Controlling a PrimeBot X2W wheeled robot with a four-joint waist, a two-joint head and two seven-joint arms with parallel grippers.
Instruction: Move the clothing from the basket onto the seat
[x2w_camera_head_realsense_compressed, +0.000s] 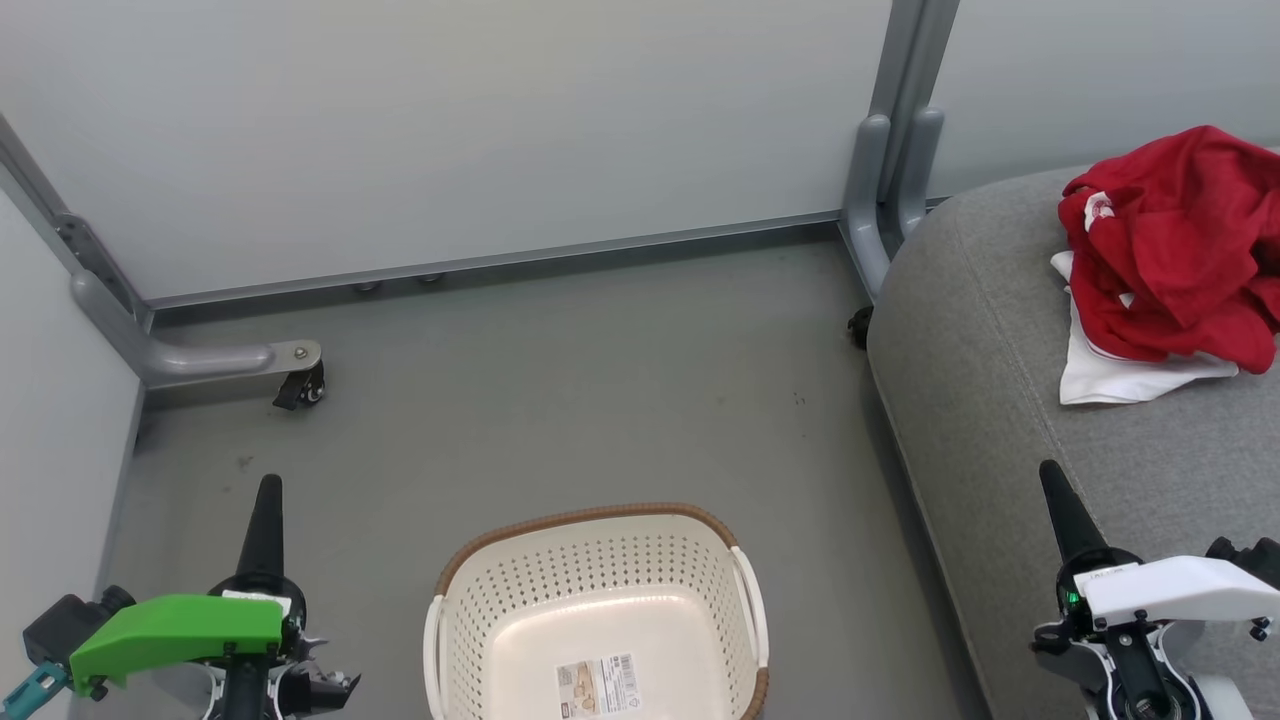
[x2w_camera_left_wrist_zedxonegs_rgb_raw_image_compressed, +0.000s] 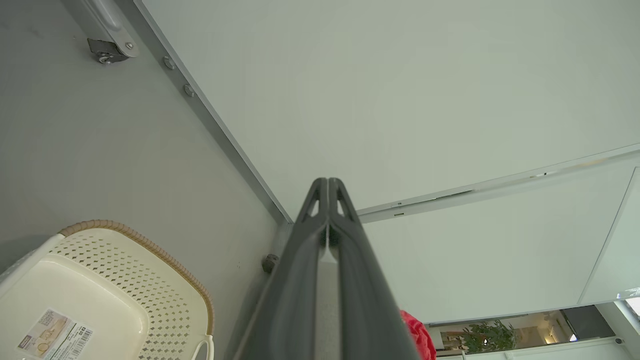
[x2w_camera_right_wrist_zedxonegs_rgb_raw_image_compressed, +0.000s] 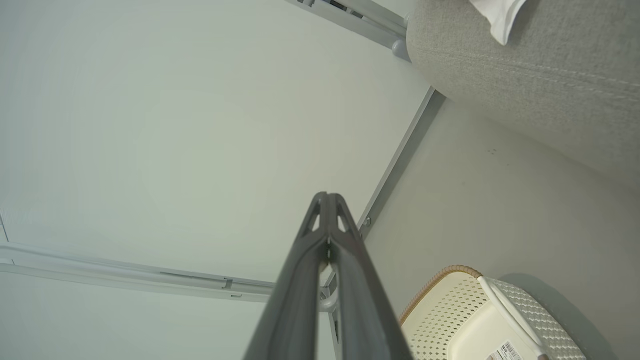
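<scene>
Head view: left claw (x2w_camera_head_realsense_compressed: 269, 488) and right claw (x2w_camera_head_realsense_compressed: 1050, 472) are both pinched together, gripping nothing. Clothing (x2w_camera_head_realsense_compressed: 1180, 240) lies on the seat (x2w_camera_head_realsense_compressed: 990, 400); the basket (x2w_camera_head_realsense_compressed: 590, 517) stands between the claws.

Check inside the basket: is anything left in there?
Inside the basket there is just its bare floor with a paper label; no garment. Its near end is cut off by the picture's edge, so that strip is unseen. The clothing lies on the seat.
</scene>
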